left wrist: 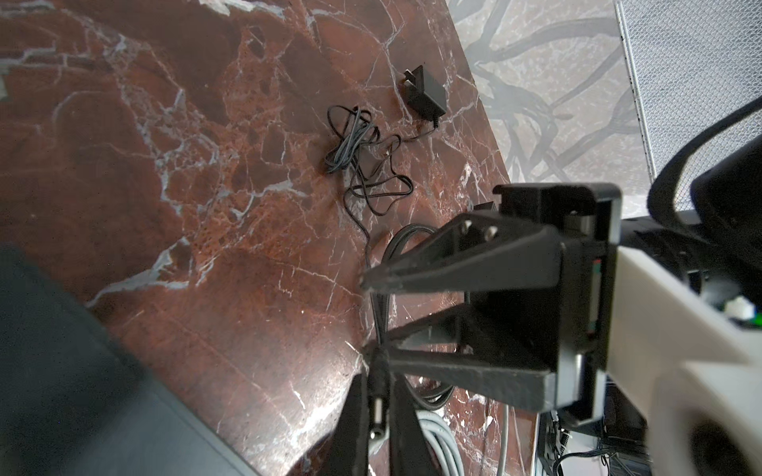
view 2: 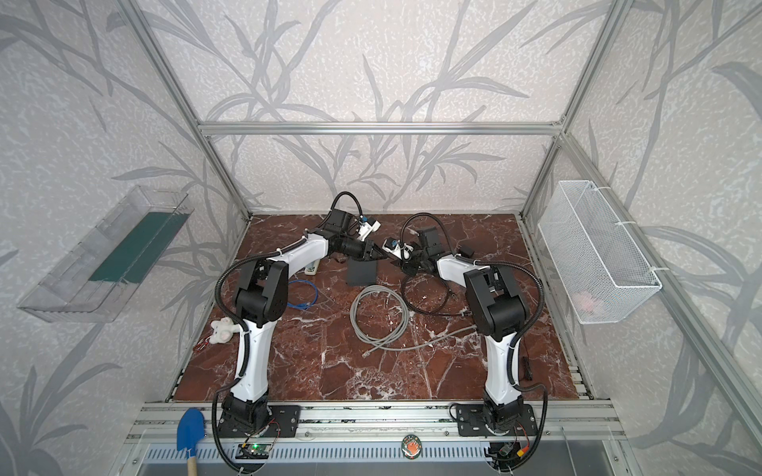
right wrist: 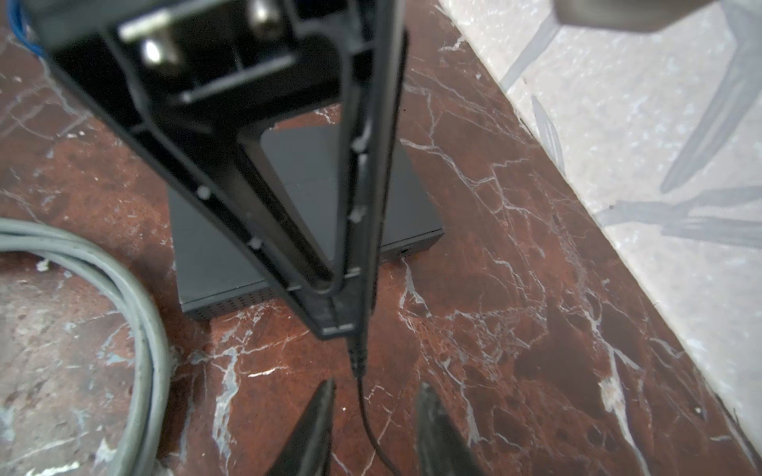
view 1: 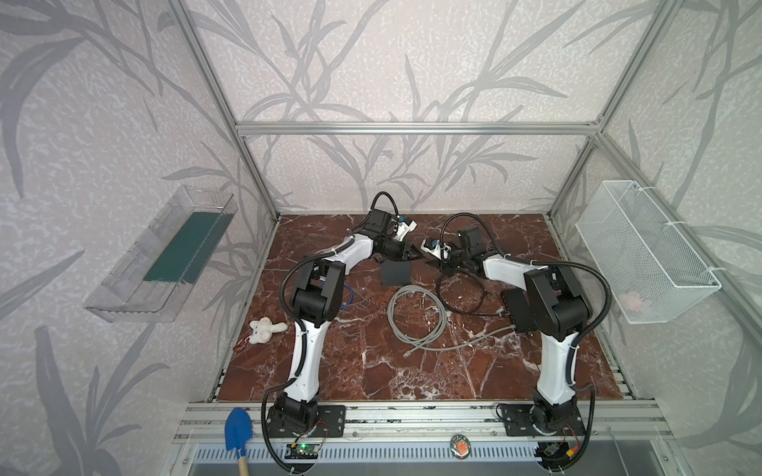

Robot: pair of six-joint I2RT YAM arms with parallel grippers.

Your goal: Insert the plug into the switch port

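Pinching the black barrel plug [left wrist: 378,406] in our left jaws bares its tip for the flat black switch [right wrist: 206,263]. Our right jaws stand open.

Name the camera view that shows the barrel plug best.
Left wrist view: the barrel plug sits close up, metal sleeve visible, pinched in the left gripper. The right wrist view shows only its strain relief poking from that gripper. In both top views it is too small to make out.
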